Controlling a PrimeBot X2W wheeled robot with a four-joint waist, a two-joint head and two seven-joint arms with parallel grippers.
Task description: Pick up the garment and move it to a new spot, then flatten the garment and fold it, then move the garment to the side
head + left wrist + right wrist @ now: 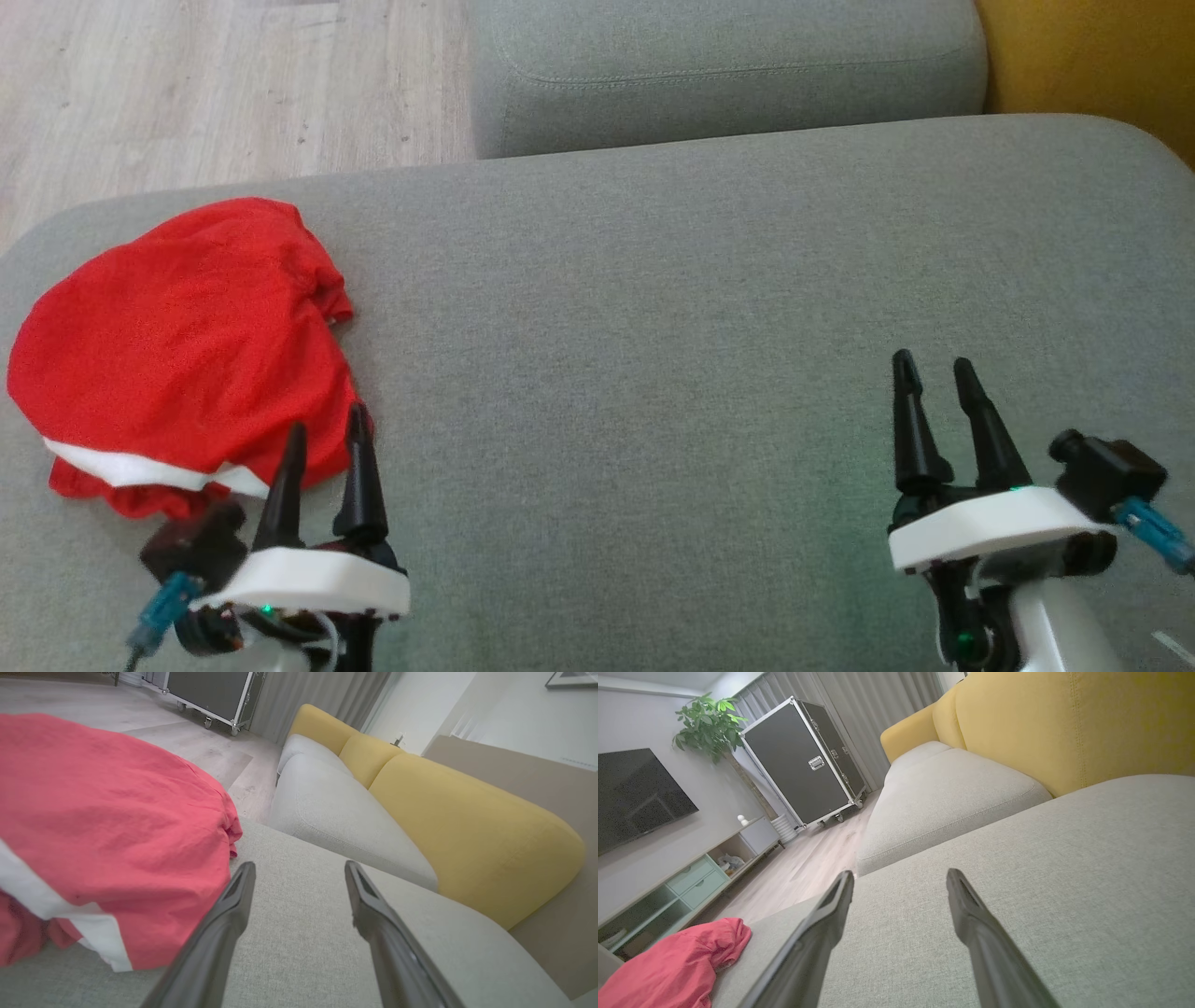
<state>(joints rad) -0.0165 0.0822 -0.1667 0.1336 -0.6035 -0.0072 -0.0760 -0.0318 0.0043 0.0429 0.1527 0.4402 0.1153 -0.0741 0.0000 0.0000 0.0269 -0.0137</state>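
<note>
Garment [177, 345], red with a white band, lies bunched at the left of the head frame on the grey sofa seat [672, 308]. It is just up and left of the left gripper [327, 418], whose fingers [360, 476] are spread and empty. The right gripper [932, 359], also spread and empty, sits at lower right, well apart from the cloth. The left arm looks better placed for the pickup.

**Three cameras over one sofa seat**

The head view looks steeply down on the grey seat cushion [653, 280]. Both wrist views sit low over it, looking along it, the yellow backrest [467, 826] at upper right. All three share the red garment [177, 345], at frame left.
</note>
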